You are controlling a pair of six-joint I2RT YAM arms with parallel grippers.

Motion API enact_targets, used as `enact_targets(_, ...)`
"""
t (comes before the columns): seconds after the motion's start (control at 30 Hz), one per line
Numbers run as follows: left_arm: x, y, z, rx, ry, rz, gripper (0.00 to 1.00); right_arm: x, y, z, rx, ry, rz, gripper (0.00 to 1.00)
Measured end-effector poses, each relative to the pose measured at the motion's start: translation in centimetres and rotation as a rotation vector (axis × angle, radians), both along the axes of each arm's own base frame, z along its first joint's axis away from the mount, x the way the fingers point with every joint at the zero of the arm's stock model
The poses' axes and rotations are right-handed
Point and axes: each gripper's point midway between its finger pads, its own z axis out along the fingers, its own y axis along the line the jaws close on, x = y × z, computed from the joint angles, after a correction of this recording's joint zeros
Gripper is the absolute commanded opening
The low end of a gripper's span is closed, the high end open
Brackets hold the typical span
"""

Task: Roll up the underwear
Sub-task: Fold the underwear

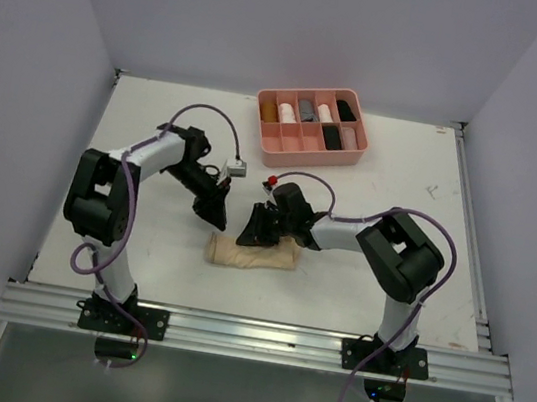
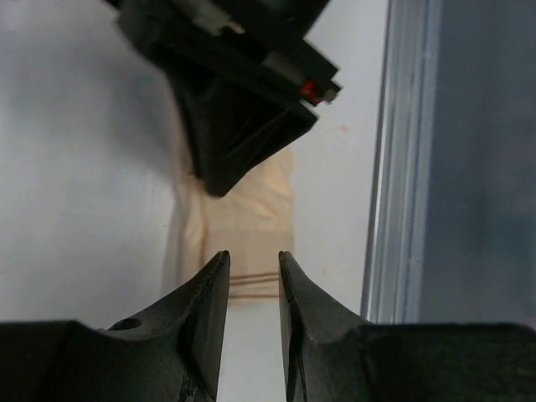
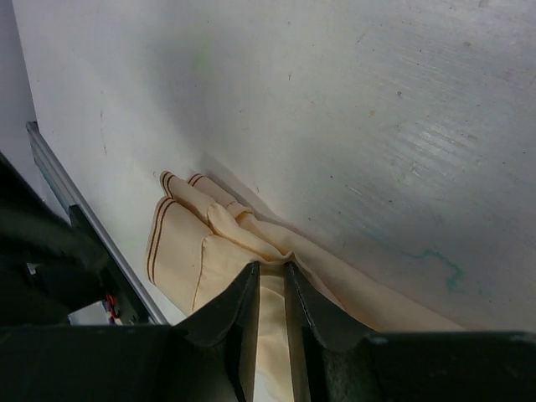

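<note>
Your white table [image 1: 414,243] with open room either side, pink tray [image 1: 308,150] by the far edge, tan underwear [image 1: 240,254] folded near the front rail [image 1: 259,333], right tool [image 1: 253,233] pinching its fold, left tool [image 1: 214,219] slightly parted just above its left end.

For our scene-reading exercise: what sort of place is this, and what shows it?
Probably a robot lab test cell: plain walls enclose a white table, two arms are bolted to a metal rail, and a pink tray of rolled garments sits beyond tan underwear.
</note>
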Motion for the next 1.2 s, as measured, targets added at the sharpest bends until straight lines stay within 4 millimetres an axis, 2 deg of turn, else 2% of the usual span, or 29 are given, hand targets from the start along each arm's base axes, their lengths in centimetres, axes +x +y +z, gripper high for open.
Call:
enact_targets(0.13, -4.1, -2.2, -0.9, -0.043, 0.111, -0.065, 0.28, 0.0, 0.0, 0.0, -0.005, -0.001, 0.004, 0.23)
enact_targets(0.2, -5.3, -2.7, -1.5, -0.043, 0.162, -0.060, 0.23, 0.0, 0.0, 0.0, -0.007, -0.002, 0.006, 0.23)
enact_targets(0.33, -4.8, -2.9, -3.6, -0.001, 0.218, -0.007, 0.15, 0.0, 0.0, 0.0, -0.008, -0.002, 0.006, 0.23)
enact_targets(0.5, -4.0, -2.4, -7.1, 0.110, 0.281, 0.064, 0.10, 0.3, -0.3, 0.2, -0.041, -0.006, 0.014, 0.27)
enact_targets(0.57, -4.0, -2.3, -7.6, 0.128, 0.326, 0.100, 0.10, 0.5, -0.9, 0.6, -0.074, -0.013, 0.019, 0.28)
enact_targets(0.67, -3.8, -2.3, -7.6, 0.140, 0.355, 0.137, 0.10, 1.1, -2.0, 2.4, -0.121, -0.039, 0.012, 0.28)
enact_targets(0.73, -3.8, -2.3, -7.6, 0.146, 0.366, 0.151, 0.10, 1.4, -2.6, 4.4, -0.122, -0.067, 0.007, 0.28)
enact_targets(0.83, -3.7, -2.3, -7.6, 0.152, 0.376, 0.163, 0.11, 0.9, -3.4, 7.4, -0.099, -0.100, -0.004, 0.28)
enact_targets(0.9, -3.7, -2.3, -7.6, 0.154, 0.378, 0.166, 0.11, 0.2, -4.0, 8.3, -0.079, -0.113, -0.009, 0.28)
enact_targets(0.97, -3.7, -2.3, -7.6, 0.155, 0.378, 0.165, 0.12, -1.0, -5.0, 7.7, -0.085, -0.091, -0.014, 0.28)
enact_targets(1.0, -3.7, -2.3, -7.6, 0.155, 0.378, 0.165, 0.12, -1.6, -5.5, 6.7, -0.099, -0.071, -0.015, 0.27)
enact_targets(1.07, -3.7, -2.3, -7.6, 0.157, 0.382, 0.165, 0.13, -3.0, -6.9, 3.7, -0.154, -0.008, -0.016, 0.27)
enact_targets(1.1, -3.7, -2.2, -7.7, 0.160, 0.384, 0.164, 0.13, -3.8, -7.9, 1.4, -0.200, 0.040, -0.017, 0.27)
enact_targets(1.17, -3.7, -2.2, -7.8, 0.168, 0.389, 0.165, 0.12, -4.4, -8.9, -0.7, -0.229, 0.109, -0.026, 0.26)
enact_targets(1.2, -3.7, -2.2, -7.8, 0.171, 0.392, 0.165, 0.12, -4.0, -9.0, -0.6, -0.217, 0.110, -0.029, 0.26)
